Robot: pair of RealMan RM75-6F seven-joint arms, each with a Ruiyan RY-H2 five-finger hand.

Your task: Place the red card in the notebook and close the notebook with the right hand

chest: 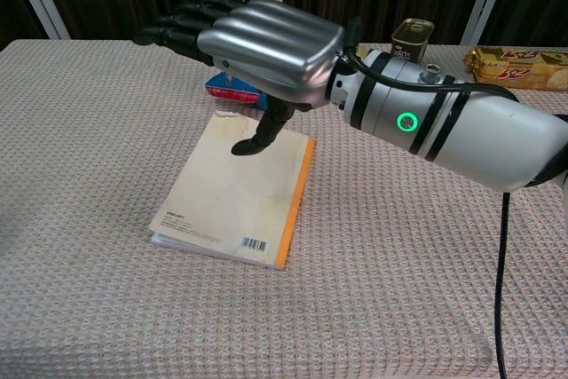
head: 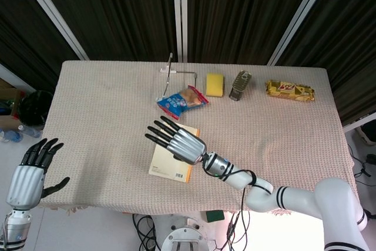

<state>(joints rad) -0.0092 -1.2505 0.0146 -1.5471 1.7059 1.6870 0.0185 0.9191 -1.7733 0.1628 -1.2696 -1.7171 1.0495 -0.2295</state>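
- Now closed: notebook (chest: 232, 198) lying flat on the table (head: 100, 110), pale back cover with barcode facing up, orange spine along the right side in the chest view.
- Long axis running from the table's front edge toward the back edge, tilted a little rightward at the far end; barcode end toward the front, far end pointing at the snack bag (head: 183, 100).
- Sits near the middle of the front half of the table, nearer the front edge than the back.
- Red card not visible in either view.
- Right hand (chest: 257, 38) palm down above the notebook's far end, fingers (head: 160, 133) straight and fanned apart, pointing toward the left edge; thumb (chest: 260, 133) hanging down over the cover. Cannot tell whether the thumb tip touches it; nothing held.
- Right forearm stretching in from the front right corner, green light glowing on the wrist.
- Left hand (head: 29, 174) off the table beside the front left corner, fingers straight and slightly apart, thumb out to the side, holding nothing.
- Along the back edge: wire stand (head: 171, 74), snack bag just in front of it, yellow sponge (head: 214, 84), tin can (head: 239, 84), gold wrapped bar (head: 289, 90) toward the back right corner.
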